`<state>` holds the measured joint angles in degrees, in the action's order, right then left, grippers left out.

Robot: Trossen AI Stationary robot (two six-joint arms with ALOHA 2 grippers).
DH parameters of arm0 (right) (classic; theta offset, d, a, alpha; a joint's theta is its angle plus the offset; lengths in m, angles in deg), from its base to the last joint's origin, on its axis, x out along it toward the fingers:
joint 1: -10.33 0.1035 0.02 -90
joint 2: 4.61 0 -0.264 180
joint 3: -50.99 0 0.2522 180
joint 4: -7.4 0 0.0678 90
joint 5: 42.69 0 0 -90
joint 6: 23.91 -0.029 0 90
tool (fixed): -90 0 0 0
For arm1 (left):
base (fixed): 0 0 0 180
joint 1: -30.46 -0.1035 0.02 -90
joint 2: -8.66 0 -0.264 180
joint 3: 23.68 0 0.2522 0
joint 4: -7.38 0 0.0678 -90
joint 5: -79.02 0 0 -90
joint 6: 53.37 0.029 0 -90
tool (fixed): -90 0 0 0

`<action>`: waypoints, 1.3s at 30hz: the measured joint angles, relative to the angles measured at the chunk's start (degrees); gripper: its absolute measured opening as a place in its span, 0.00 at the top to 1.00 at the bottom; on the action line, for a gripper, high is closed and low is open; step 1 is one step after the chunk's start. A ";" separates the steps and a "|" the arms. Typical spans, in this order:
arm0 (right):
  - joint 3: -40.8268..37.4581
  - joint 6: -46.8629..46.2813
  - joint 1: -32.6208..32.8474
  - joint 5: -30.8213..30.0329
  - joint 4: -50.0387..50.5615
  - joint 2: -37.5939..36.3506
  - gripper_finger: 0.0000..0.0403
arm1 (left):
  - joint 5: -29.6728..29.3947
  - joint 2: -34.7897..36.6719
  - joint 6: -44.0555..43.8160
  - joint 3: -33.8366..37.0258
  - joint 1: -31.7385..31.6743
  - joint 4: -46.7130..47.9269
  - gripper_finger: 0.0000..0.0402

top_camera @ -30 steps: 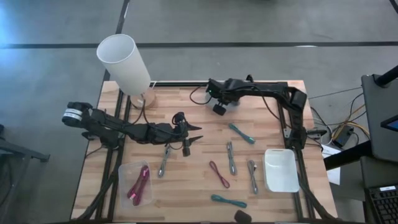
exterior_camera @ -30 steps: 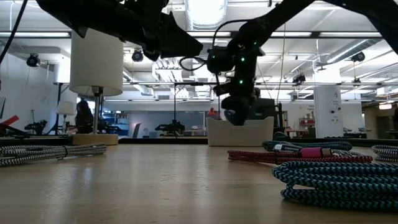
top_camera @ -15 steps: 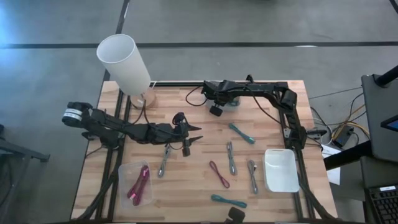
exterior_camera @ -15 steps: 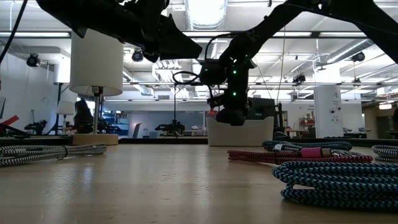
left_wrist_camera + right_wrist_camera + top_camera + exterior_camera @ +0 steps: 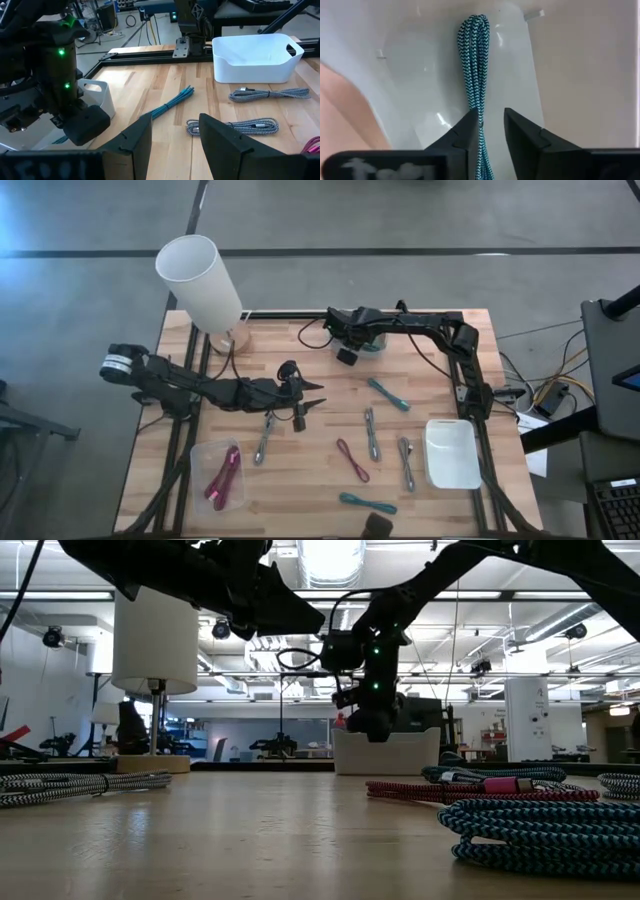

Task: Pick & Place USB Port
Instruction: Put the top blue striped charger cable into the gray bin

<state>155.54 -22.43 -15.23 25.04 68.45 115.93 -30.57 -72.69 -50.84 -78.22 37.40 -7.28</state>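
My right gripper (image 5: 346, 356) hangs open over a small white bin (image 5: 420, 75) near the table's far edge. A teal braided USB cable (image 5: 477, 60) lies lengthwise on the bin's floor and runs on between my fingertips (image 5: 491, 114). The left wrist view shows that gripper above the same bin (image 5: 97, 92). My left gripper (image 5: 312, 406) waits open above mid-table, just beyond a grey cable (image 5: 264, 438); its fingers (image 5: 175, 120) point toward the table's right. More cables lie flat on the wood: teal (image 5: 388, 393), grey (image 5: 371, 433), grey (image 5: 405, 463), maroon (image 5: 352, 459), teal (image 5: 367, 502). My right gripper stands over the teal cable with one finger (image 5: 470, 125) close beside the strand. I cannot tell whether that finger touches it. The cable lies on the bin floor.
A larger white bin (image 5: 452, 453) sits at the table's right near side. A clear tray (image 5: 200, 455) holding a pink cable (image 5: 225, 478) is at the left near side. A white lamp (image 5: 200, 280) stands at the far left corner. A dark object (image 5: 375, 526) sits at the near edge.
My right gripper has shifted a little toward the table's left, staying near the far edge over the small bin. The left arm and the cables on the table have kept still.
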 joint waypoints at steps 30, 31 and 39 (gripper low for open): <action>-15.86 -20.49 19.41 12.07 13.29 -31.76 0.72 | 0.74 4.02 -4.88 -0.09 0.00 14.42 0.59; -18.83 -21.58 19.99 12.47 11.03 -32.98 0.72 | 1.02 4.90 -5.56 -0.09 0.00 16.62 0.59; -37.68 -27.04 21.27 12.05 -7.70 -37.68 0.72 | 8.47 10.39 -5.94 -0.07 0.02 27.91 0.59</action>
<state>117.86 -49.47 6.04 37.09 60.76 78.25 -22.10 -62.29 -56.78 -78.28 37.42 20.63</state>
